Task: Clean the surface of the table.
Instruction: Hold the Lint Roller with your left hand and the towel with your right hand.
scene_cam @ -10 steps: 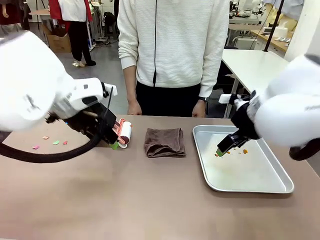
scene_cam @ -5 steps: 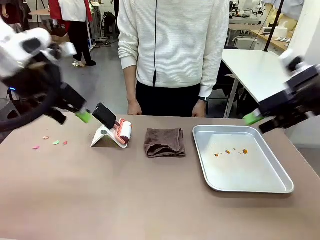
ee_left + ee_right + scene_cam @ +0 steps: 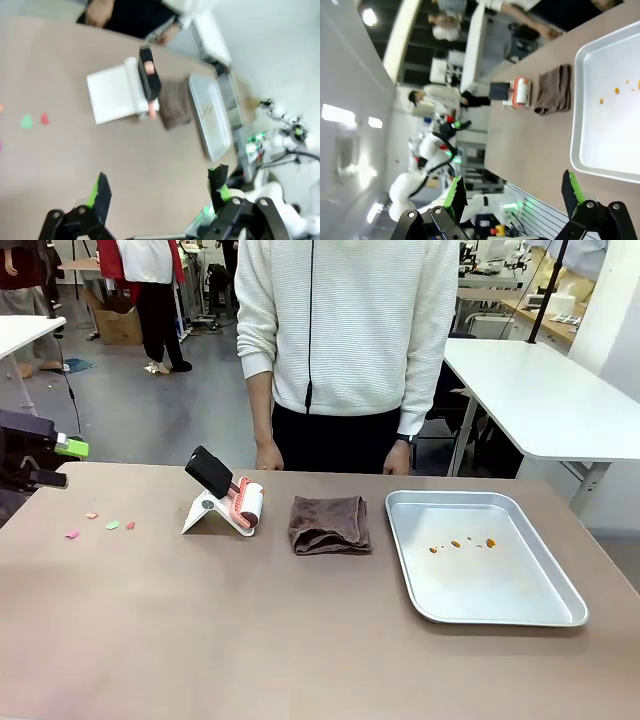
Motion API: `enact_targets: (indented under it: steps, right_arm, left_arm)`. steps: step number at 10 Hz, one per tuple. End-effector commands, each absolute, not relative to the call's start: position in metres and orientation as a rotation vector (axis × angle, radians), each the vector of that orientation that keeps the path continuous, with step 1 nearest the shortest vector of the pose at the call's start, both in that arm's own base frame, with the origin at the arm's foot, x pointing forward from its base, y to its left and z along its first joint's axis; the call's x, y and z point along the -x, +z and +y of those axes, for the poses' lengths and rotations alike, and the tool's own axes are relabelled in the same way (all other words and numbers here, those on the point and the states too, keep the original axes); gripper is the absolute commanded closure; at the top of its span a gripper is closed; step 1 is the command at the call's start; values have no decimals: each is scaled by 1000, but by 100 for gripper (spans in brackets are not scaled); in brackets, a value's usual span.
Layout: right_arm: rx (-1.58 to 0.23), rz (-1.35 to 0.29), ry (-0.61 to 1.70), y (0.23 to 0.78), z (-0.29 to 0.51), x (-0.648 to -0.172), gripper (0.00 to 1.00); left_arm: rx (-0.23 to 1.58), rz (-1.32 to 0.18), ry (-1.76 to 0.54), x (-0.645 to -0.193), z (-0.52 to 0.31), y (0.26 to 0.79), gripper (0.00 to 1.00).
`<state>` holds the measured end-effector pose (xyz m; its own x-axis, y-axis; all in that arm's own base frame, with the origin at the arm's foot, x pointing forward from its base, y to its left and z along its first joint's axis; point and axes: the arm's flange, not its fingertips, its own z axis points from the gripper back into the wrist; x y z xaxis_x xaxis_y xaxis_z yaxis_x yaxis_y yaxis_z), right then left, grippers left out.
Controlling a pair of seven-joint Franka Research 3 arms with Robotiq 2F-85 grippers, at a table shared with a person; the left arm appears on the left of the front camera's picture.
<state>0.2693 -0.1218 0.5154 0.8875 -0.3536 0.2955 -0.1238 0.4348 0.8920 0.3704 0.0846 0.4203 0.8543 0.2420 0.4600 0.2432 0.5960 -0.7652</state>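
Note:
The table (image 3: 300, 630) has a brownish matte top. Small coloured scraps (image 3: 100, 524) lie near its left end. A lint roller (image 3: 245, 504) rests on a white stand (image 3: 203, 515), with a folded brown towel (image 3: 329, 524) to its right. My left gripper (image 3: 62, 463) hangs open past the table's left edge. In the left wrist view the left gripper (image 3: 159, 192) is open high above the table (image 3: 75, 155), the roller (image 3: 148, 82) and the scraps (image 3: 27, 121). My right gripper (image 3: 514, 192) is open and empty, far above the table (image 3: 530, 145).
A silver tray (image 3: 560, 615) with orange crumbs (image 3: 460, 543) lies at the table's right. A person stands at the far edge, hands (image 3: 268, 455) resting by the table. White tables (image 3: 540, 390) stand behind on the right.
Both arms have pulled back from over the table. The left one swung out to the far left edge; the right one left the front view to the right. Both grippers stay open.

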Motion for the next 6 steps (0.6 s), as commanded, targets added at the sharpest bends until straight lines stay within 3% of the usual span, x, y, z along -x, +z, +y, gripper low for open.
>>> enact_targets:
  steps: [1, 3, 4, 6]
  right_arm:
    - [-1240, -502, -224, 461, -142, -263, 0]
    - [-1292, -472, -302, 430, -168, -270, 0]
    - [-1298, -462, -328, 417, -175, -272, 0]
    - [-1322, -469, -353, 403, -185, -273, 0]
  left_arm:
    - [1117, -663, 39, -324, 72, 381, 0]
    - [1222, -767, 171, -264, 110, 437, 0]
    - [1273, -838, 219, -258, 112, 427, 0]
    - [1223, -781, 298, -252, 93, 423, 0]
